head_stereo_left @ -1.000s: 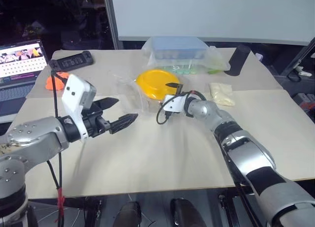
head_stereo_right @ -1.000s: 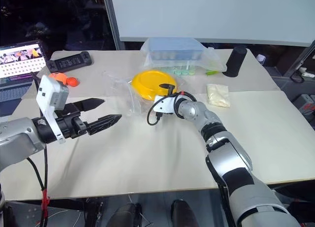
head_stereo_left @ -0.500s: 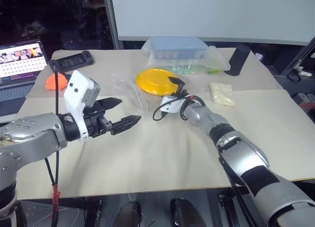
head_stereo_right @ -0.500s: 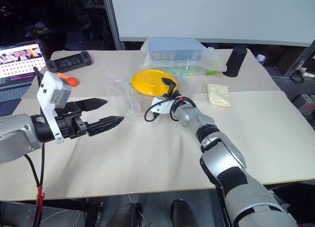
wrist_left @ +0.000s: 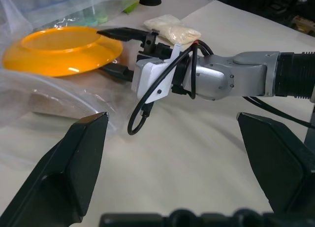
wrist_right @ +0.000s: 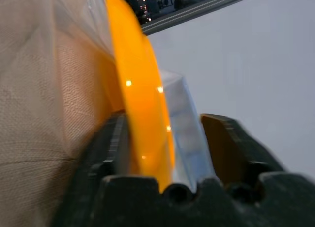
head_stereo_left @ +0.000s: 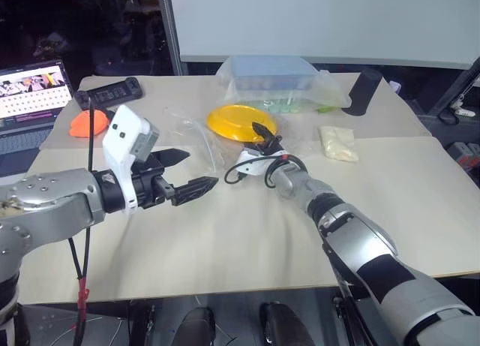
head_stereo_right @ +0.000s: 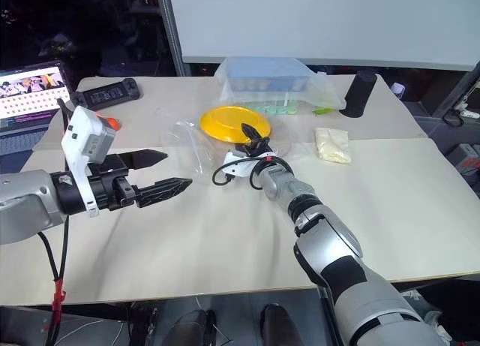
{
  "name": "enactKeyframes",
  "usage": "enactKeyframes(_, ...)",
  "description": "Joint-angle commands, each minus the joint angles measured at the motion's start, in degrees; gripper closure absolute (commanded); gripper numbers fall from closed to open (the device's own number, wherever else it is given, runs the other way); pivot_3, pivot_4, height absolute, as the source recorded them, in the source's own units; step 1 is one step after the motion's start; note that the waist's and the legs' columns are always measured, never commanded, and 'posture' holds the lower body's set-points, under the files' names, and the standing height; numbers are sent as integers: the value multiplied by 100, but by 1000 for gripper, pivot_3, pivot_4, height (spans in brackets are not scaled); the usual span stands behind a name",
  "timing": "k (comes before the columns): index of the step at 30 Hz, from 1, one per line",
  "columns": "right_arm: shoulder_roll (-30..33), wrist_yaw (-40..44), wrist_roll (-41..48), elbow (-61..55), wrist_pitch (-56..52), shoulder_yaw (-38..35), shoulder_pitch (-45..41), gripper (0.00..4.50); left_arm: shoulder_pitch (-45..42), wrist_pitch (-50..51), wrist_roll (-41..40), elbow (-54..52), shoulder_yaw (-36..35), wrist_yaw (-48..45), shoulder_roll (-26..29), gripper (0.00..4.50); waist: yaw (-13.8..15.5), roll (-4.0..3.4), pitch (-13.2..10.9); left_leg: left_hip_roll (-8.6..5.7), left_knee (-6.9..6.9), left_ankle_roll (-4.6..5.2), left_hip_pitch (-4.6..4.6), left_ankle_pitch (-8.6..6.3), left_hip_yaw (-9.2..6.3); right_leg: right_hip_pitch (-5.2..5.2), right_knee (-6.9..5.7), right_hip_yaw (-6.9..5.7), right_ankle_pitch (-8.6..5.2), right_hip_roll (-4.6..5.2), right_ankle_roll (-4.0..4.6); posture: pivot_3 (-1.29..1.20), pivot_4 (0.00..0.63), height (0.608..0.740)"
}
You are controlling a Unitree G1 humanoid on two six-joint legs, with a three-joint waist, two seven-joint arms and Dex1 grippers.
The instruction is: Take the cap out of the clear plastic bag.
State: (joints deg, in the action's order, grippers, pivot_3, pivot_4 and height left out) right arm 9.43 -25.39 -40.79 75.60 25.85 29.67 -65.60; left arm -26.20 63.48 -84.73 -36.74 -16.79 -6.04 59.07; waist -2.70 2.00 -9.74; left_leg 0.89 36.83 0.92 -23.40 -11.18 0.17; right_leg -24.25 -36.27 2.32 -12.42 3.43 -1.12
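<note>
Checking the tabletop (head_stereo_left: 247, 233), we find the left end effector (head_stereo_left: 199, 167) held above it with jaws spread wide and nothing between them. It points toward the centre of the tabletop, close to the edge of the bag (head_stereo_left: 196, 139).

Right end effector (head_stereo_left: 264, 133) is at the near rim of the yellow disc (head_stereo_left: 236, 121). Its jaws straddle that rim, one finger over the disc and one under. In the right wrist view the gap is narrow but not closed: the rim sits against one finger, and a clear space shows between the rim and the other. We record it as part open, not clamped.

The bag lies crumpled on the tabletop, spreading from the disc toward the robot's left; part of it runs under the disc. The tabletop (wrist_right: 34, 118) shows as tan woven texture right beside the disc's underside, w/ clear film across it. We cannot tell whether a cap is inside the bag, beneath the disc, nor its full outline.

Other items noted:
- Blue-lidded box (head_stereo_left: 274, 76) in its own clear wrap, at the far edge behind the disc.
- Black cylinder (head_stereo_left: 365, 91), far right, upright.
- Pale packet (head_stereo_left: 337, 143), right of the disc, apart from it.
- Laptop (head_stereo_left: 30, 91), far left, screen lit.
- Black remote (head_stereo_left: 109, 92) and an orange item (head_stereo_left: 86, 122), near the laptop.
</note>
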Motion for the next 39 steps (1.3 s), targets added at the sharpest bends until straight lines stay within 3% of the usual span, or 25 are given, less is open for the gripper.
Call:
enactKeyframes(1, 39, -221, 41, -75, -34, -58, -35, 3392, -120, -212, 10, -22, 4, 4, 68, 0, 1, 0, 0, 0, 0, 0, 0, 0, 0, 0, 0, 0, 0, 0, 0, 0, 150, 740)
enactKeyframes(3, 65, -349, -4, -78, -58, -25, -27, 4124, -107, -244, 28, -26, 46, 0, 62, 0, -2, 0, 0, 0, 0, 0, 0, 0, 0, 0, 0, 0, 0, 0, 0, 0, 150, 740)
enactKeyframes(5, 116, -580, -84, -102, -120, 27, -24, 4492, -85, -272, 44, -26, 73, -16, 62, 0, -11, 2, 1, 0, 0, 0, 7, 0, 0, 6, -1, 2, 0, 0, 0, 0, 150, 740)
enactKeyframes(12, 575, -1237, -47, -551, 150, -124, -91, 4492, -28, -314, 86, -23, 116, -49, 36, 0, -2, 2, 1, -1, 0, 0, 5, 0, 1, 5, 1, 2, -1, -1, 0, 0, 150, 740)
enactKeyframes(21, 1657, -1147, 917, -1599, -213, -1455, -27, 4492, -44, -364, 138, -48, 295, -71, -66, 0, 32, 4, -1, -4, 0, 0, -14, 0, 0, -2, 10, -1, 0, 2, -1, 0, 150, 740)
enactKeyframes(29, 1846, 908, 3816, -1013, -1306, -3976, 87, 4492, -70, -374, 307, -37, 462, -154, -99, 0, 24, 5, -1, -4, 0, 2, -5, 0, 12, 12, 15, 1, 0, 0, -1, 0, 150, 740)
enactKeyframes(31, 1666, 1456, 4958, -909, -1863, -4964, 5, 4492, -70, -370, 355, -33, 487, -180, -113, 0, -10, 5, -1, -3, 0, 2, -5, 0, 13, 10, 14, 2, 0, 0, -1, 0, 150, 740)
enactKeyframes(33, 1567, 1682, 5732, -858, -2267, -5674, -18, 4492, -76, -363, 409, -32, 517, -207, -125, 0, -46, 5, -1, 2, -1, 4, -3, -1, 11, 11, 13, 6, 0, -4, -1, 0, 150, 740)
enactKeyframes(39, 1419, 1612, 6718, -864, -2883, -6585, -25, 4492, -93, -354, 494, -37, 564, -250, -162, 0, -114, 4, -2, 0, -1, 4, -2, -1, 16, 12, 11, 8, 0, -5, -2, 0, 150, 740)
